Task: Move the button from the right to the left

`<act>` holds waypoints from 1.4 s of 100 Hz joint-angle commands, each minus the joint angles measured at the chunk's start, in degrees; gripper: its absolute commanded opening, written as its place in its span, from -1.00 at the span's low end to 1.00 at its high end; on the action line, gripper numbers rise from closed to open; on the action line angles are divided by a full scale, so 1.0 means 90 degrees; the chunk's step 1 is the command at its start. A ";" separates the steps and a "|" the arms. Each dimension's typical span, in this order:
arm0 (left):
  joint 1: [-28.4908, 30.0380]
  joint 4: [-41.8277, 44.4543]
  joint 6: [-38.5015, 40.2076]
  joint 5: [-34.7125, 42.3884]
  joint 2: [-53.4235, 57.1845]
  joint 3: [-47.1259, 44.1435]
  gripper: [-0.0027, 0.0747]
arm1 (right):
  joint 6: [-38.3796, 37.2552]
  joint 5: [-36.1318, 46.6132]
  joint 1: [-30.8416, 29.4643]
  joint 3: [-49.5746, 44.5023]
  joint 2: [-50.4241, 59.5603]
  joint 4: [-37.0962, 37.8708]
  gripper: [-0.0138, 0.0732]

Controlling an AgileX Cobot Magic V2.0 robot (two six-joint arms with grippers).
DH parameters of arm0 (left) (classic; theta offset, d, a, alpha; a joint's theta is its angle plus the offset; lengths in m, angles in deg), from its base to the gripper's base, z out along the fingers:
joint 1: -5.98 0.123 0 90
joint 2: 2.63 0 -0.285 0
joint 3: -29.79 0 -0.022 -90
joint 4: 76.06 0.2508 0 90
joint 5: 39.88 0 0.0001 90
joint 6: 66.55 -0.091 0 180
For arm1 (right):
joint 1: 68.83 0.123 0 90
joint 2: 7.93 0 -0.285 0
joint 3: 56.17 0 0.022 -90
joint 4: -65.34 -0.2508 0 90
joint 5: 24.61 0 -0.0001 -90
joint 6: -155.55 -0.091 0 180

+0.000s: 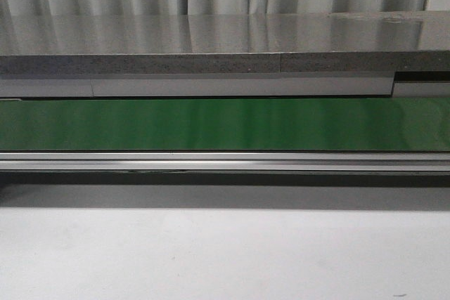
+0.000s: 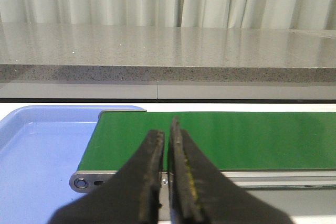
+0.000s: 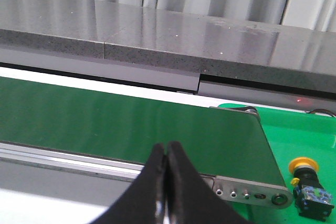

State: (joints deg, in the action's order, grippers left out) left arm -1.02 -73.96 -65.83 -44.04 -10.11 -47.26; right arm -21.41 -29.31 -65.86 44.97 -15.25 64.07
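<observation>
The button has a round yellow cap on a dark boxy body. It stands on a bright green surface just past the right end of the conveyor, seen only in the right wrist view. My right gripper is shut and empty, hovering over the belt's near rail, well to the side of the button. My left gripper is shut with nothing between its fingers, over the left end of the green belt. Neither gripper shows in the front view.
The green conveyor belt runs across the front view, with metal rails in front and a grey stone counter behind. A blue tray sits beyond the belt's left end. Curtains hang at the back.
</observation>
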 commanded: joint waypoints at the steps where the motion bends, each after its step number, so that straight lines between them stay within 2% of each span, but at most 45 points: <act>1: -0.0035 0.0003 0.0077 0.0578 0.0231 -0.0263 -0.92 | -0.0003 0.0576 0.0005 -0.0010 0.0114 0.0068 -0.84; 75: -0.0035 0.0003 0.0077 0.0578 0.0231 -0.0263 -0.92 | -0.0003 0.0576 0.0005 -0.0010 0.0114 0.0068 -0.84; 99: -0.0035 0.0003 0.0077 0.0578 0.0231 -0.0263 -0.92 | -0.0003 0.0925 0.0005 0.0037 0.0114 0.0050 -0.84; 121: -0.0035 0.0003 0.0077 0.0578 0.0231 -0.0263 -0.92 | -0.0003 0.0181 0.0005 0.0659 0.0072 -0.0249 -0.84; 140: -0.0035 0.0003 0.0077 0.0578 0.0231 -0.0263 -0.92 | -0.0003 -0.1165 0.0005 0.1691 -0.0338 -0.0243 -0.84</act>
State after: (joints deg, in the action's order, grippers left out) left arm -1.02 -73.96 -65.83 -44.04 -10.11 -47.26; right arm -21.41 -38.35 -65.86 54.37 -15.72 62.13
